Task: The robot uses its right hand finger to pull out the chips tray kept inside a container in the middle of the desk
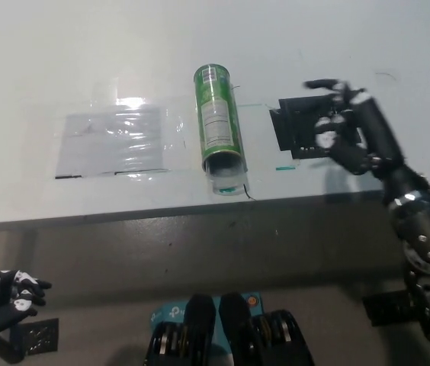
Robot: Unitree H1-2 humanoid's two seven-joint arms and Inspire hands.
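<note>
And here is the right robot hand (346, 126), black, out over the white desk (85, 61), poised above a black taped square (299, 141) that it partly covers. Its fingers (320, 84) are spread apart and it holds nothing; one reaches out toward the far left of the hand, pointing across the desk. The black forearm runs back from it toward the lower right, crossing the near edge of the desk.

Well to the left of that hand lies the green container (218, 120), a tall tube on its side in the middle of the desk. Its closed end points away from the robot and its open mouth faces the near edge. Right at that mouth sits the clear chips tray (228, 183), its end just poking out of the tube, close to the desk's edge. Hand and container are apart, with bare desk between them and a small green mark (284, 168) on the surface just below the black square.

Further left still, beyond the container, a clear plastic sheet (108, 141) lies flat, catching glare.

The left robot hand (1, 293), white, rests low at the lower left, below the desk edge, fingers loosely apart, holding nothing.
</note>
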